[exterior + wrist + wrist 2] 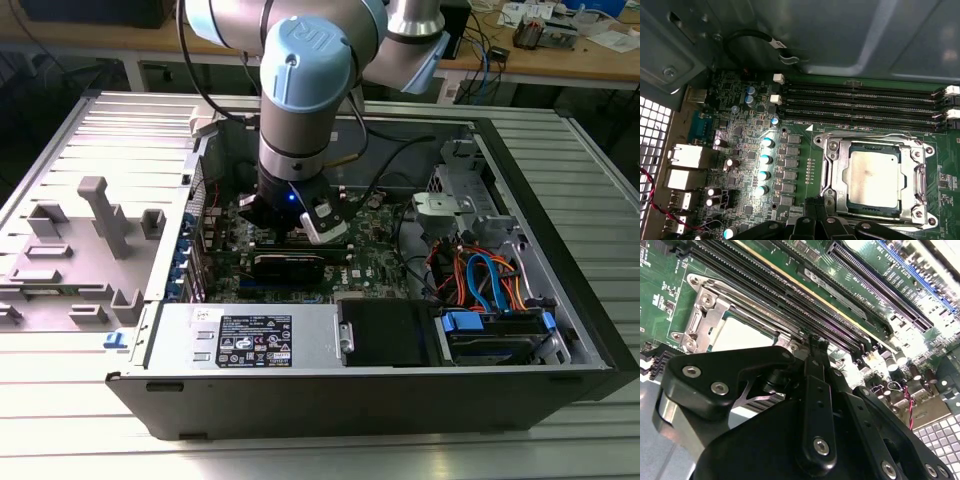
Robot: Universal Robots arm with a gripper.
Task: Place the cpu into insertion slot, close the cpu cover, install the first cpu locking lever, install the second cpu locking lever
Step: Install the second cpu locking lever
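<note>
We see the cpu (873, 178) seated under the cpu cover (875, 145); the tool (815, 207), partly cut off, seems closed, gripping nothing.

in the first wrist view the cpu (873, 176) lies in the insertion slot (836, 172), the cpu cover (912, 152) framing it. memory slots (860, 105) run at its 12 o'clock, capacitors (764, 166) at 9 o'clock, the hand (815, 212) at 7 o'clock.
</note>
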